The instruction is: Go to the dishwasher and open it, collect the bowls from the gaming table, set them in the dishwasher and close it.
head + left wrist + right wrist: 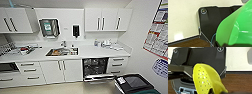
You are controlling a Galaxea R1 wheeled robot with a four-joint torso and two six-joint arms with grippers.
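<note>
We are facing the dishwasher (96, 68), which is sitting under the white counter (87, 52), a little to the right of the sink (62, 52). Its door is hanging down open and we are seeing the dark racks inside, so the opening step looks done and the space is waiting for bowls.

Our left arm is bringing a bright green bowl (235, 27). It is showing big in the left wrist view, tipped on its side, with a dark part of the left gripper (220, 44) pressing at its lower edge. We are judging that it is being carried by the rim so it can slide into a rack, but we cannot tell how far the fingers are closed.

Our right arm is bringing a yellow bowl with small holes (205, 83), like a strainer, also tipped up. The right gripper (211, 90) looks to be pinching its rim near the bottom of that picture, though we cannot tell how tight.

Further out, white cabinets (107, 20) are hanging on the far wall with a paper towel holder (49, 28) and a soap box (76, 30). A dark bin (135, 83) is standing near us on the right, beside a wall with posters (157, 32). The floor is pale.
</note>
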